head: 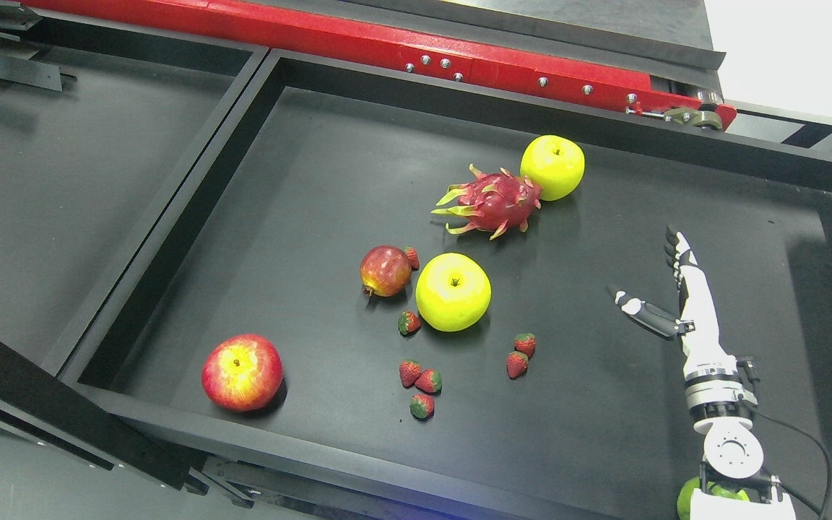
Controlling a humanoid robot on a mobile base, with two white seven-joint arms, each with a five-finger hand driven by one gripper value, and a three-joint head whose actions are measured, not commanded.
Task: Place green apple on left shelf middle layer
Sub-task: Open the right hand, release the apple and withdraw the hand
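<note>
R hand (665, 289) open, clear of apples (453, 291)

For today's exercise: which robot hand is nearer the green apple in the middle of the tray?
Right. The right hand hovers open, to the right of the green apple; the left hand is out of view.

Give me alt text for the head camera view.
The right robot hand, open, hovers over a black tray holding two green apples, a dragon fruit, two red apples and scattered strawberries.

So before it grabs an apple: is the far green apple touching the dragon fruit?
Touching: the head view shows the far green apple pressed against the dragon fruit, no tray floor between them.
</note>
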